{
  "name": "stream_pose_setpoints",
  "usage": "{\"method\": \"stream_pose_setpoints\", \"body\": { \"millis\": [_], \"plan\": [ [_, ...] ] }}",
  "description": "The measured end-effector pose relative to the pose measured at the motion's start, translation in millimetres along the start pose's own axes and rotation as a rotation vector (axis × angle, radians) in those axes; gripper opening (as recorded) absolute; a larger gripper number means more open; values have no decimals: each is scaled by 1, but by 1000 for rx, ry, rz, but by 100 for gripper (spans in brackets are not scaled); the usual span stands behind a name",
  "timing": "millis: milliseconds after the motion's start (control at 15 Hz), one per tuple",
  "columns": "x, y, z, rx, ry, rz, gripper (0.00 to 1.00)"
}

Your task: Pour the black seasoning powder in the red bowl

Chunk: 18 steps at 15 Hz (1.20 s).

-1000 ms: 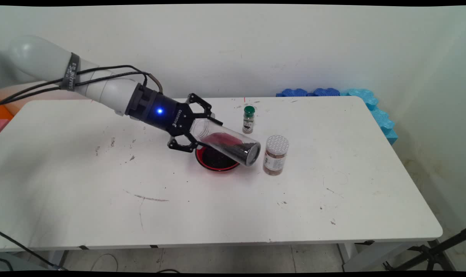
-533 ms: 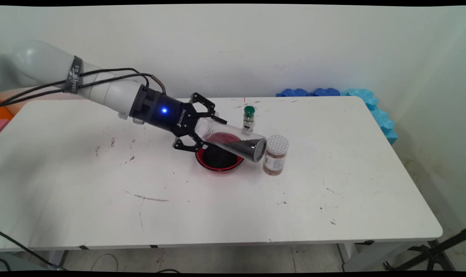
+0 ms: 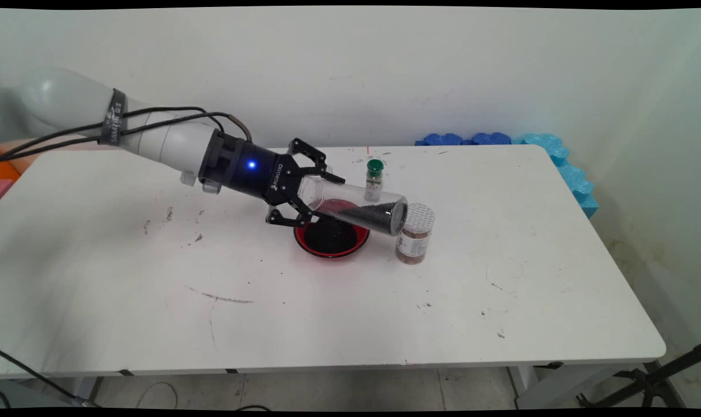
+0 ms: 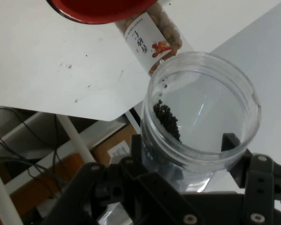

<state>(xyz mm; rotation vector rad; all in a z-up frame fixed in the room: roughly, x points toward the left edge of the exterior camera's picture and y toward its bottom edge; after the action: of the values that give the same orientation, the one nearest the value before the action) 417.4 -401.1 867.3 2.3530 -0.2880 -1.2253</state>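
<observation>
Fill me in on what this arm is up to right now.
The gripper is shut on a clear jar, holding it nearly sideways in the air above a red bowl of dark grains. More dark grains sit inside the jar. A white-lidded jar stands right of the bowl, and a small green-capped bottle stands behind.

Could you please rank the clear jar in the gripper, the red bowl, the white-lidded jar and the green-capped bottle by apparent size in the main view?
1. Clear jar, the longest, though raised off the table, which may flatter it.
2. Red bowl, partly hidden behind that jar.
3. White-lidded jar.
4. Green-capped bottle, smallest, and farthest from the camera.
</observation>
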Motion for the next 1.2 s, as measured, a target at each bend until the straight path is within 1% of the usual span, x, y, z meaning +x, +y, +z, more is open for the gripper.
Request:
{"method": "stream_pose_setpoints", "body": {
  "millis": [533, 867, 1200],
  "plan": [
    [0, 2, 4, -57, -1, -93, 0],
    [0, 2, 5, -76, -4, -128, 0],
    [0, 0, 3, -92, -3, -184, 0]
  ]
}}
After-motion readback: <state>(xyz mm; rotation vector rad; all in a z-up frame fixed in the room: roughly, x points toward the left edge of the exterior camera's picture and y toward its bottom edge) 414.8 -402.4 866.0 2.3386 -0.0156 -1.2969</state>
